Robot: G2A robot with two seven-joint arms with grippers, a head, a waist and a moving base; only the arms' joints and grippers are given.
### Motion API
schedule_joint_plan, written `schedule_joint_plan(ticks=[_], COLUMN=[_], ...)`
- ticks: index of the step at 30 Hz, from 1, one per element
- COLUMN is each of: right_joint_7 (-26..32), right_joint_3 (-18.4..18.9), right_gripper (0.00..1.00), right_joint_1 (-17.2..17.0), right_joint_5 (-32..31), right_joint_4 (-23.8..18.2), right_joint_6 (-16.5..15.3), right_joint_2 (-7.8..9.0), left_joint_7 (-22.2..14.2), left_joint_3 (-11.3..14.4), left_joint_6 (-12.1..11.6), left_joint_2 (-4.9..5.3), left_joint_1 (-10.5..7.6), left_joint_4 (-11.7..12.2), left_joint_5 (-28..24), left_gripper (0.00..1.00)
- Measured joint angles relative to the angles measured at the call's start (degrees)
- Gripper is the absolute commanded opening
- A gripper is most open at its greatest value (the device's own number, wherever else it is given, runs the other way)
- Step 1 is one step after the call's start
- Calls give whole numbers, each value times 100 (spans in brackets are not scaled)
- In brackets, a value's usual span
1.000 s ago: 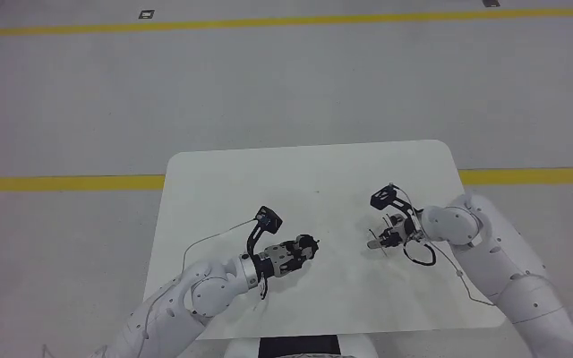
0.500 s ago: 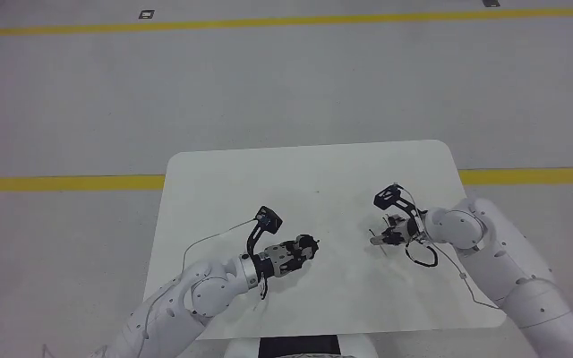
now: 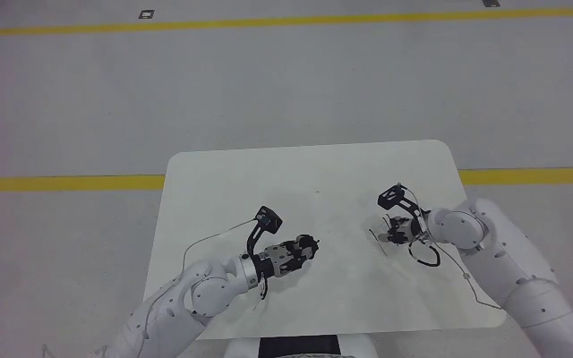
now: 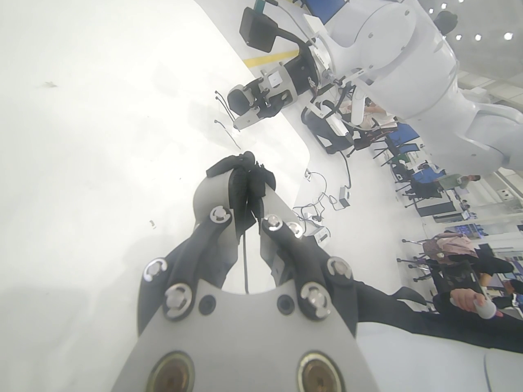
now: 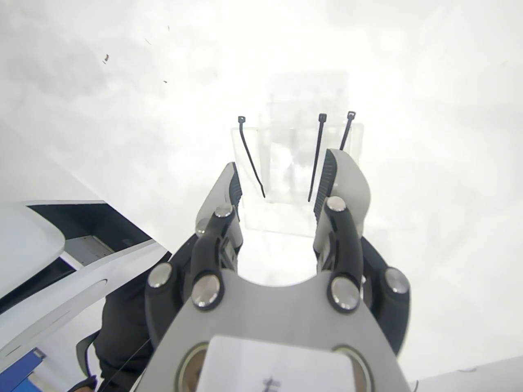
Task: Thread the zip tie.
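Observation:
My left gripper (image 4: 246,173) is shut on a black zip tie (image 4: 245,259), whose thin strap runs back between the fingers. In the top view this gripper (image 3: 307,245) sits over the table's front middle. My right gripper (image 5: 282,183) stands open just behind a clear holder (image 5: 282,218). The holder carries three black zip ties, one on the left (image 5: 249,152), one in the middle (image 5: 316,152) and one on the right (image 5: 346,130), partly behind a fingertip (image 5: 331,173). In the top view the right gripper (image 3: 392,236) is beside those ties (image 3: 376,238), right of centre.
The white table (image 3: 269,179) has rounded corners and a bare far half. A few small dark specks (image 5: 106,58) lie on its surface. More than a hand's width of table separates the two grippers.
The right gripper has drawn back slightly to the right, away from the holder with the ties. The left arm has kept still.

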Motion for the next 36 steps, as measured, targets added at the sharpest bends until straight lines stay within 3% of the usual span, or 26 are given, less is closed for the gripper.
schedule_joint_plan(ticks=[18,36], right_joint_7=[6,2], right_joint_3=[-68,-152], right_gripper=[20,17], right_joint_1=[85,141], right_joint_5=[-71,-199], right_joint_4=[107,169], right_joint_6=[163,326], right_joint_2=[-23,-52], left_joint_7=[0,0], left_joint_3=[0,0], left_joint_6=[0,0], left_joint_2=[0,0], left_joint_1=[0,0], left_joint_4=[0,0], left_joint_5=[0,0], left_gripper=[0,0])
